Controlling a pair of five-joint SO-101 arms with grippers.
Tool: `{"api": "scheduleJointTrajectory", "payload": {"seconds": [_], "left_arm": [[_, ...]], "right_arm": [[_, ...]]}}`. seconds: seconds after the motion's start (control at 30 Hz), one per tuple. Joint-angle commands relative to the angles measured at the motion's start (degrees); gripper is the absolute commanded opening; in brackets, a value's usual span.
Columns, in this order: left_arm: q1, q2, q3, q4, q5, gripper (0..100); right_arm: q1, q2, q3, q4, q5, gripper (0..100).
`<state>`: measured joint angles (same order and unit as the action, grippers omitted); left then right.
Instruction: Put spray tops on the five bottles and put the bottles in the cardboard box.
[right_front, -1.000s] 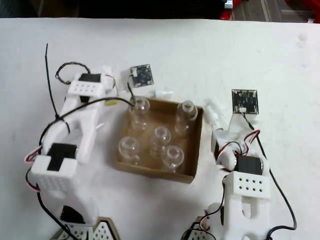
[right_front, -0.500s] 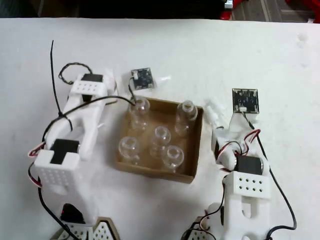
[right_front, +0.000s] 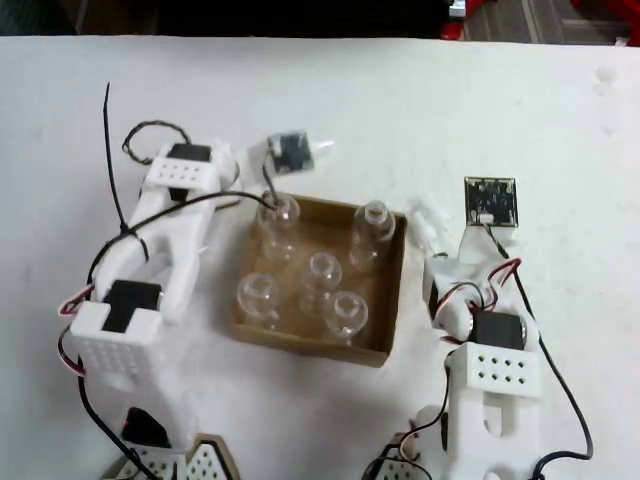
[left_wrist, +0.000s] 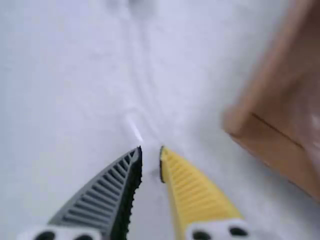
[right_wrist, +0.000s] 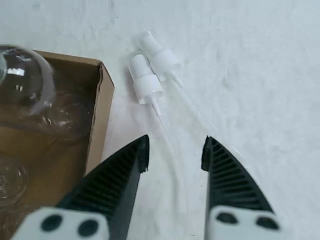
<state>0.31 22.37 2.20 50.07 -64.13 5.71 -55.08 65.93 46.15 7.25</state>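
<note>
Five clear bottles stand without tops in the cardboard box (right_front: 385, 300), among them one at the back left (right_front: 279, 222) and one in the middle (right_front: 321, 275). My left gripper (left_wrist: 150, 152) is shut on the thin tube of a spray top (left_wrist: 134, 127). In the high view that spray top (right_front: 321, 149) hangs just behind the box's back left corner. My right gripper (right_wrist: 175, 150) stands open over the tubes of two white spray tops (right_wrist: 150, 75) lying on the table beside the box wall (right_wrist: 100, 115). One bottle (right_wrist: 25, 80) shows inside that wall.
The same two spray tops (right_front: 430, 220) lie by the box's right back corner in the high view. The box corner (left_wrist: 280, 100) is close beside my left gripper. White table stretches behind and to the far right.
My left arm has moved only a little, carrying the spray top with it. The right arm has kept still.
</note>
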Motion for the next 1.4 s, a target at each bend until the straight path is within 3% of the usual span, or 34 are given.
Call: {"api": "scheduleJointTrajectory", "payload": {"seconds": [0.0, 0.07, 0.37, 0.67, 0.87, 1.17, 1.37], "left_arm": [[0.9, 0.0, -7.6, -10.6, 13.5, 17], [1.2, 3.5, -10.7, -10.2, 13.7, 19], [2.3, 16.2, -28.2, 6.2, 11.6, 17], [4.4, 29.2, -43.4, 12.0, 11.8, 16], [4.8, 36.6, -56.3, 20.8, 11.3, 2], [4.8, 46.6, -75.1, 32.4, 9.0, 2], [3.6, 47.4, -92.5, 44.8, 11.1, 2]], "right_arm": [[-0.2, -0.3, -0.3, -1.1, 0.2, 15.2], [-0.1, -0.3, -0.3, -1.0, 0.2, 15.2], [-0.4, -0.3, -0.3, -1.3, 0.2, 15.2], [-0.4, -0.3, 0.1, -1.5, 0.2, 15.2], [-0.5, -0.3, 0.4, -2.2, 0.2, 15.2], [-0.4, -0.3, 0.4, -2.2, 0.2, 15.2], [-0.5, -0.3, 0.4, -2.2, 0.2, 15.2]]}}
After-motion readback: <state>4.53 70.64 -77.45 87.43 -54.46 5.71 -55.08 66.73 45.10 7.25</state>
